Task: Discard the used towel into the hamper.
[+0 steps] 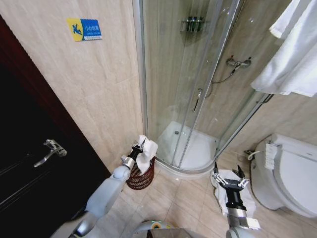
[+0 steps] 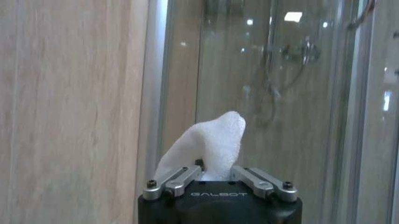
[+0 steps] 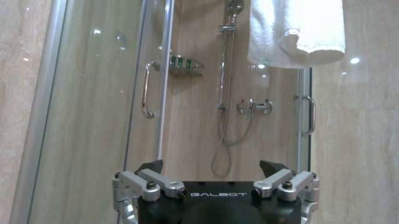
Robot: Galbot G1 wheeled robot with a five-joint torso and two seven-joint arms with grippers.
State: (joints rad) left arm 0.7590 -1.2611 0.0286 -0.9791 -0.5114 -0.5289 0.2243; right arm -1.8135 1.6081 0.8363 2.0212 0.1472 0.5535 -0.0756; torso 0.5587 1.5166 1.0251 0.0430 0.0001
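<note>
Left gripper [image 1: 140, 146] jaws clamped on white towel [image 1: 146, 153], cloth sticking up between them right above hamper [image 1: 141, 179] by shower glass; right gripper [image 1: 229, 176] idle, jaws spread

A tiled bathroom: curved glass shower cabin [image 1: 193, 89], white toilet [image 1: 290, 173], hanging towels [image 1: 294, 49], dark door [image 1: 29, 163].

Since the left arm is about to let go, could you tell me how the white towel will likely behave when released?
The towel looks floppy: it droops from the left gripper over the hamper, so it should fall limp. It seems light, perhaps snagging on the rim.
</note>
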